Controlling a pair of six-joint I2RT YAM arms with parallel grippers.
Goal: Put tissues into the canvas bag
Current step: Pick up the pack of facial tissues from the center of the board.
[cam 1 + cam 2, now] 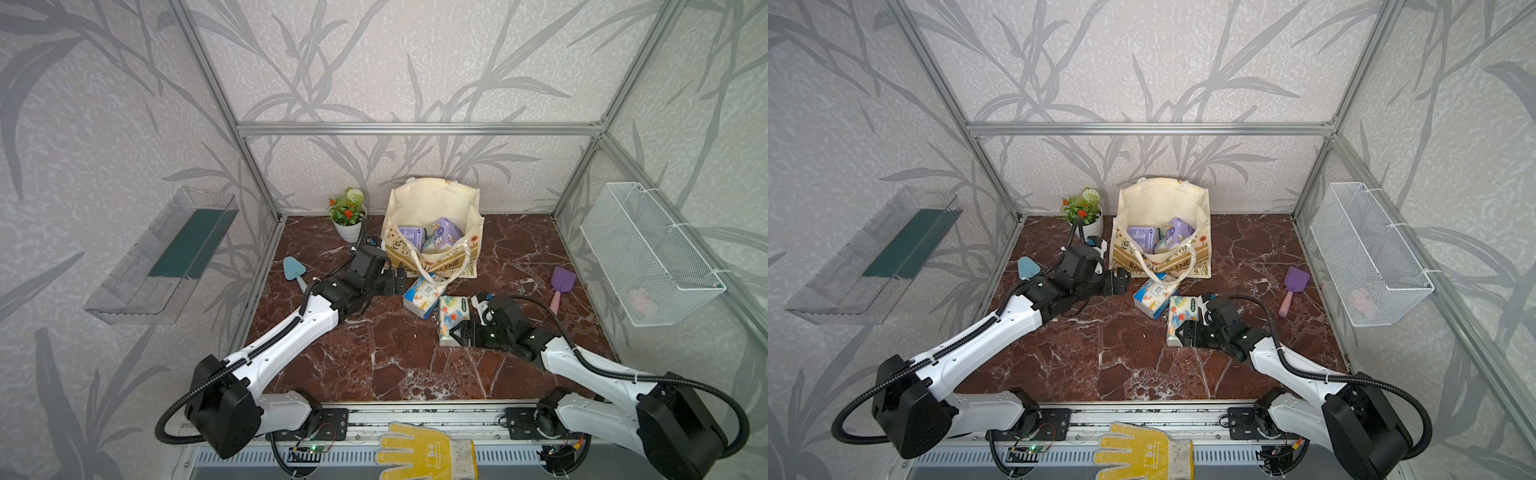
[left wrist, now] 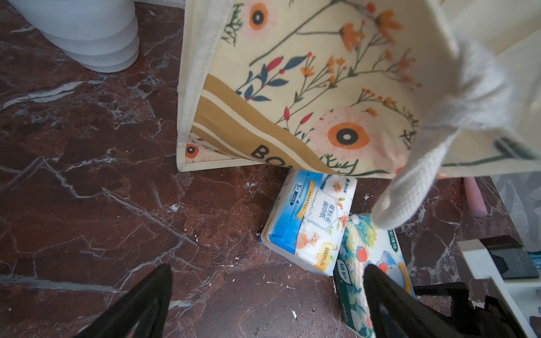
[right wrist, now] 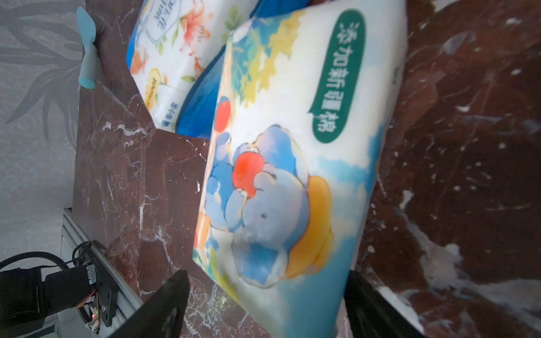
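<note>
Right jaws straddle elephant pack (image 1: 452, 316), lengthwise toward bag (image 1: 432, 203).

My left arm (image 1: 291, 328) and right arm (image 1: 590, 365) wore white shells with black joints and bulky black shoulder housings. I saw ribbed black cable (image 1: 266, 344) along each, and black tapered fingers (image 2: 140, 301) on the left gripper (image 1: 401, 282).

2 tissues (image 1: 422, 297) before canvas bag (image 1: 432, 203)

the red marble surface (image 1: 374, 357) carries a bag (image 1: 432, 203), a potted plant (image 1: 348, 230) beside it, a blue-white pack (image 1: 422, 296) touching an elephant pack (image 1: 452, 316), a blue shovel (image 1: 294, 269), a purple shovel (image 1: 562, 282).
</note>
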